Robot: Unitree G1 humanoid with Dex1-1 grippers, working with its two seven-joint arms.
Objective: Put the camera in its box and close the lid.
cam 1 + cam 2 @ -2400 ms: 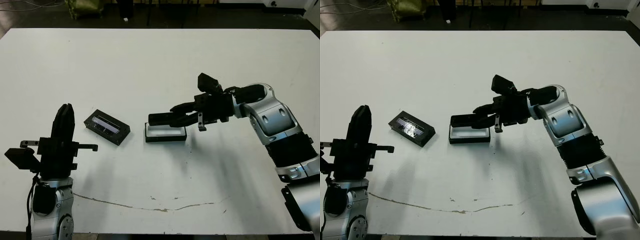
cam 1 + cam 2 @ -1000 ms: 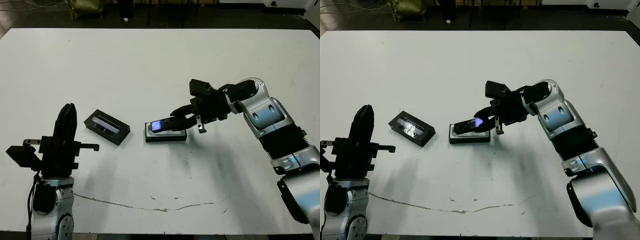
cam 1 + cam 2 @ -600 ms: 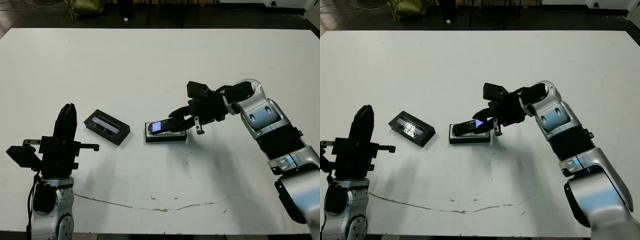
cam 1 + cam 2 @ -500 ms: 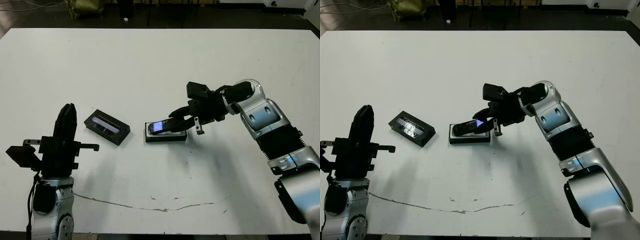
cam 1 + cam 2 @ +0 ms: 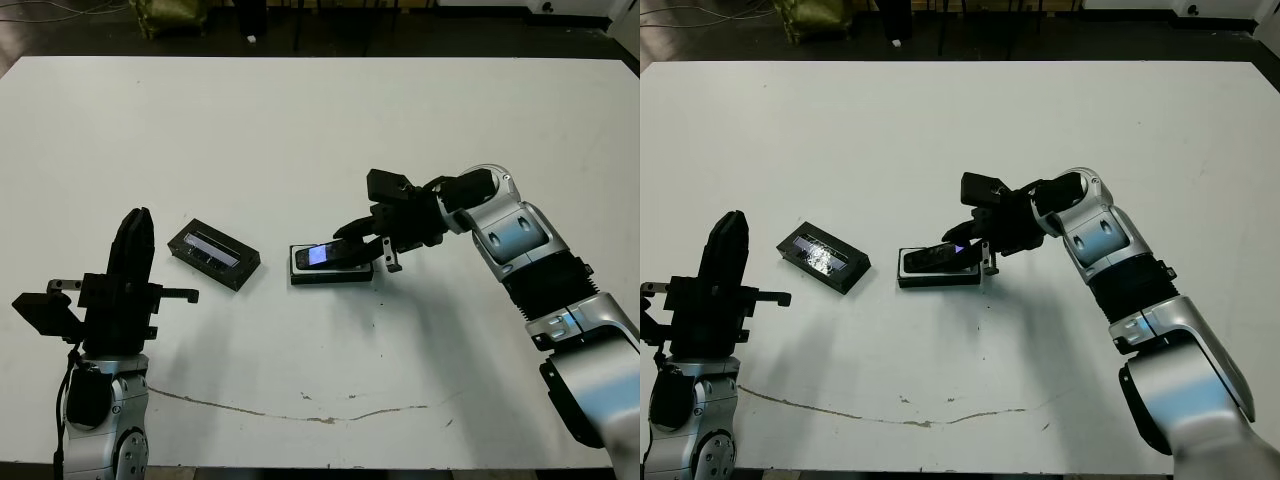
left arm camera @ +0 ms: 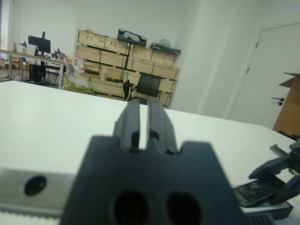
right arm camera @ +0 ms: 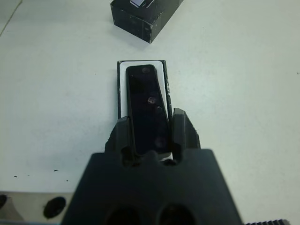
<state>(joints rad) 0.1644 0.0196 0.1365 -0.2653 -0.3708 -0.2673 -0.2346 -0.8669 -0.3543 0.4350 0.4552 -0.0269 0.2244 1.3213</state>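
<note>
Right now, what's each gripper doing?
Left gripper: shut, empty, raised off the table.
Right gripper: shut on the camera, over the box.

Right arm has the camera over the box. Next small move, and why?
Probably lower the right gripper a little and level the camera into the box before letting go. The right wrist view shows the camera lined up over the white lining, but the head view shows it tilted, far end low, near end raised between the fingers. The lid lies apart, to the left.
</note>
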